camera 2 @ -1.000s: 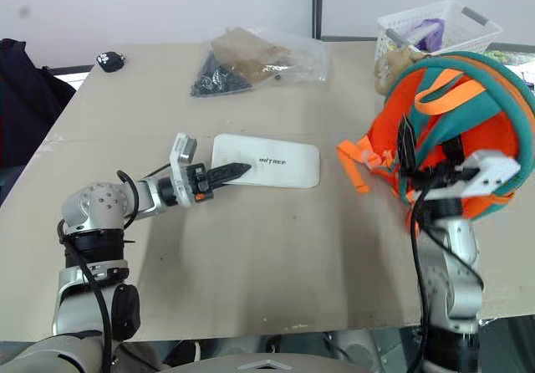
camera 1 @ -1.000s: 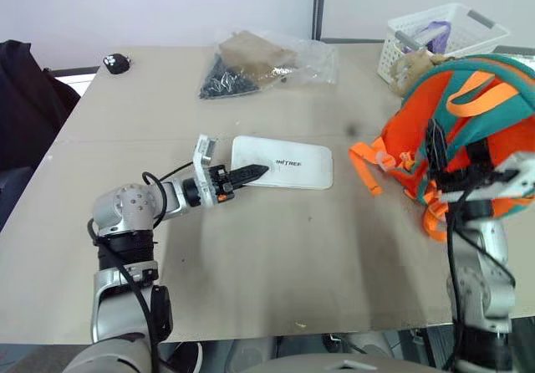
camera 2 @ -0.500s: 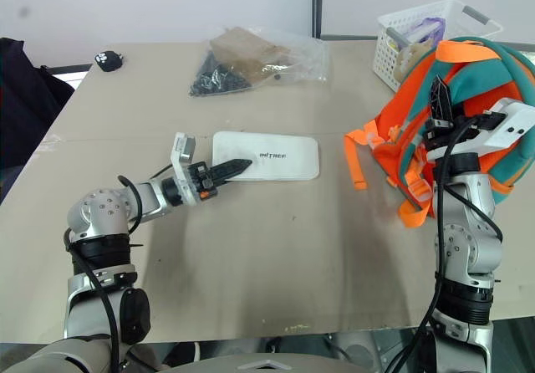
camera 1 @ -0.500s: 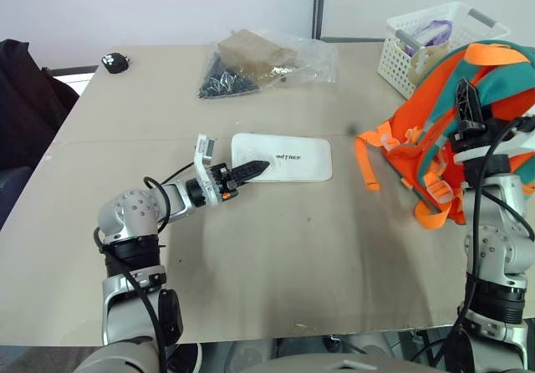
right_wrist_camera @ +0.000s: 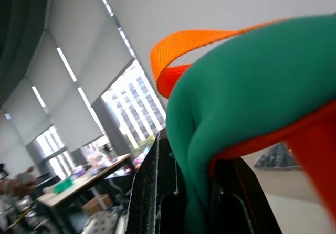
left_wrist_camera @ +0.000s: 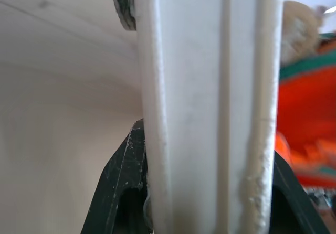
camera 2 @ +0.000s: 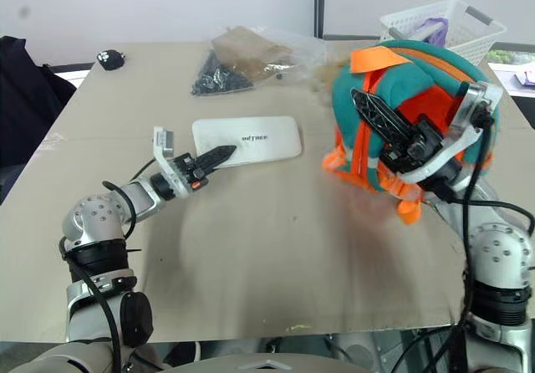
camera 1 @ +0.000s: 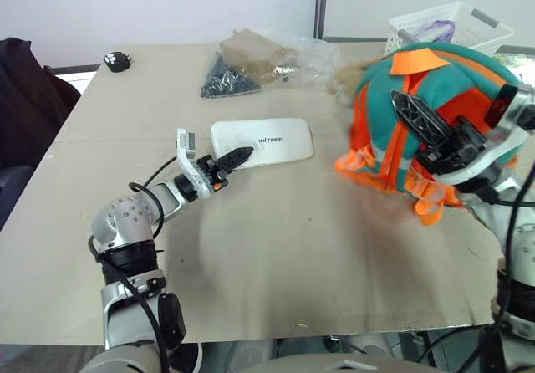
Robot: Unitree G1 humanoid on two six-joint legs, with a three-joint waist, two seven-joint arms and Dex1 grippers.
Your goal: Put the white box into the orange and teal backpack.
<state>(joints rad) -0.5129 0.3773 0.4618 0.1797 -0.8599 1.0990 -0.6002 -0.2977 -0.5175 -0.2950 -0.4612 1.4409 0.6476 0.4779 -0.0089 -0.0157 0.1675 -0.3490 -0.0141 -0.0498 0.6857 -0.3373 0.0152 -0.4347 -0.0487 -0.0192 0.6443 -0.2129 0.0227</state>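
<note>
The white box (camera 1: 267,140) lies flat mid-table, dark lettering on top. My left gripper (camera 1: 237,154) is shut on its near left edge; in the left wrist view the box's white edge (left_wrist_camera: 205,113) stands between the black fingers (left_wrist_camera: 123,192). The orange and teal backpack (camera 1: 376,84) hangs above the table to the right of the box, its orange straps dangling. My right gripper (camera 1: 410,112) is shut on its fabric. In the right wrist view, teal cloth (right_wrist_camera: 252,103) is pinched between the fingers (right_wrist_camera: 152,192).
A clear plastic bag (camera 1: 267,59) with dark small parts and a brown item lies at the back. A white slatted basket (camera 1: 456,26) stands at the back right. A small black object (camera 1: 117,58) sits at the far left corner. Something black (camera 1: 25,97) is beside the table's left edge.
My right gripper closed on the backpack, rolled, lifted it and swung it left toward the box. The left gripper shifted the box a little left and away.
</note>
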